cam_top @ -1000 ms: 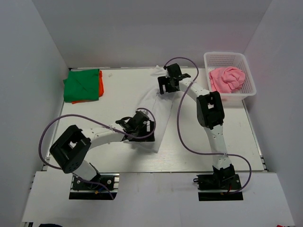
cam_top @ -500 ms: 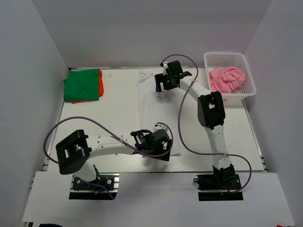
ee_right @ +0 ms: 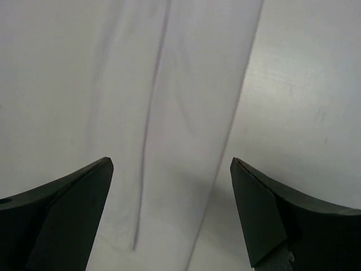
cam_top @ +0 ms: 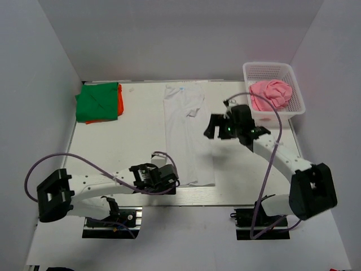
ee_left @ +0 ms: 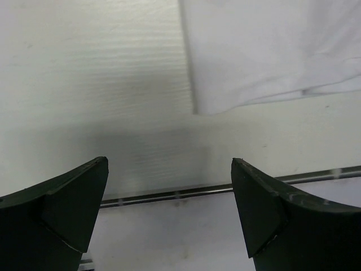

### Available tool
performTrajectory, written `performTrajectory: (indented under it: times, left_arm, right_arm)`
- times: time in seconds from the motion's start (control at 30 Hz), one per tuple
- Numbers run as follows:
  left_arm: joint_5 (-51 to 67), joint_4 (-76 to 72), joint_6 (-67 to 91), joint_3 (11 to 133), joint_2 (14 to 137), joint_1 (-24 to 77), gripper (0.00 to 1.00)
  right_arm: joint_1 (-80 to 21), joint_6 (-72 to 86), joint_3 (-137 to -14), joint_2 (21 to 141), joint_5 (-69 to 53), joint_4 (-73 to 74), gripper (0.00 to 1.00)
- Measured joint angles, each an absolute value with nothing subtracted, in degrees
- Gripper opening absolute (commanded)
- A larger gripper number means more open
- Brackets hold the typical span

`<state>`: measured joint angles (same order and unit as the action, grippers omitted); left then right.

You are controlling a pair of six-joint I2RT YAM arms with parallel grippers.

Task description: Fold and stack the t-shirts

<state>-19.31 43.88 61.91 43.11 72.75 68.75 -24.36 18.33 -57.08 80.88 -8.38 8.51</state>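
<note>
Presently, you have the green shirt [cam_top: 96, 103] stacked on the orange shirt [cam_top: 120, 100] at the bench's far left corner. The white shirt [cam_top: 188, 135] lies mid-bench, folded only to a strip. The pink shirt [cam_top: 272, 94] sits bunched in the basket [cam_top: 297, 97]. The left gripper [ee_left: 169, 164] and right gripper [ee_right: 171, 164] have jaws apart, empty.

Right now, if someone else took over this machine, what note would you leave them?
Left hand: open, empty, by the white t-shirt's near left corner.
Right hand: open, empty, over its right edge.
It lies as a flat long strip mid-table.
Done: green t-shirt sits folded on orange t-shirt, far left.
Pink t-shirt bunched in basket.
To do: finish white, fold pink, stack all.
</note>
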Motion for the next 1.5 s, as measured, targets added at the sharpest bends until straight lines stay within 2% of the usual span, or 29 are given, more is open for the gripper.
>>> performTrajectory:
  times: [0.17, 0.33, 0.53, 0.63, 0.7, 0.9, 0.93, 0.97, 1.0, 1.03, 1.07, 1.1, 1.17, 1.2, 1.23, 1.5]
  left_arm:
    - [-20.71, 41.74, 62.30, 36.21, 65.91, 68.20, 1.00]
    - [-21.23, 35.33, 59.35, 36.21, 68.47, 68.07, 0.99]
    - [-23.24, 31.07, 57.52, 37.43, 77.91, 68.05, 0.94]
    - [-24.84, 29.39, 56.60, 38.74, 80.40, 68.05, 0.87]
    - [-26.04, 28.82, 56.12, 39.68, 81.95, 68.05, 0.76]
    - [-27.44, 26.52, 54.78, 40.66, 84.05, 68.05, 0.44]
    - [-27.40, 25.89, 54.59, 40.62, 84.14, 68.05, 0.42]
    - [-27.35, 25.26, 54.28, 40.56, 84.20, 68.05, 0.41]
    - [-27.24, 24.77, 53.95, 40.49, 84.23, 68.05, 0.34]
    - [-27.14, 24.38, 53.78, 40.49, 84.25, 68.03, 0.31]
    - [-26.94, 24.01, 53.56, 40.51, 84.33, 68.03, 0.30]
    - [-26.72, 23.75, 53.19, 40.64, 84.49, 68.03, 0.23]
    - [-26.15, 23.29, 52.45, 40.93, 84.82, 68.03, 0.14]
    - [-25.96, 23.07, 52.18, 41.17, 85.03, 68.03, 0.04]
    - [-25.85, 22.83, 51.94, 41.30, 85.14, 68.03, 0.00]
    - [-25.36, 25.23, 50.50, 43.09, 85.27, 68.03, 0.00]
  right_arm:
    - [-24.56, 25.39, -38.39, 70.41, -11.77, 11.77, 0.90]
    - [-26.17, 30.39, -26.65, 63.64, -19.66, 14.70, 0.90]
    - [-28.16, 32.64, -24.12, 62.59, -23.90, 16.36, 0.90]
    - [-28.67, 32.71, -24.25, 64.07, -25.56, 16.05, 0.89]
    - [-28.97, 32.93, -24.71, 65.54, -26.52, 15.46, 0.88]
    - [-29.71, 34.11, -26.09, 69.12, -25.32, 15.00, 0.63]
    - [-29.76, 34.15, -26.63, 69.95, -24.36, 15.31, 0.54]
    - [-29.78, 33.87, -26.92, 70.41, -24.08, 15.53, 0.51]
    - [-29.87, 34.00, -27.16, 71.11, -22.98, 15.55, 0.47]
    - [-29.89, 34.06, -27.33, 71.66, -22.57, 15.75, 0.38]
    - [-29.89, 33.80, -27.35, 71.99, -22.31, 15.68, 0.36]
    - [-30.02, 34.04, -27.35, 72.29, -21.82, 15.70, 0.32]
    - [-30.13, 33.80, -27.42, 72.93, -21.80, 15.62, 0.15]
    - [-30.24, 33.87, -27.44, 73.41, -21.58, 15.64, 0.01]
    - [-30.30, 33.47, -27.46, 73.78, -21.67, 15.66, 0.00]
    - [-31.03, 31.81, -30.94, 74.54, -22.09, 16.97, 0.00]
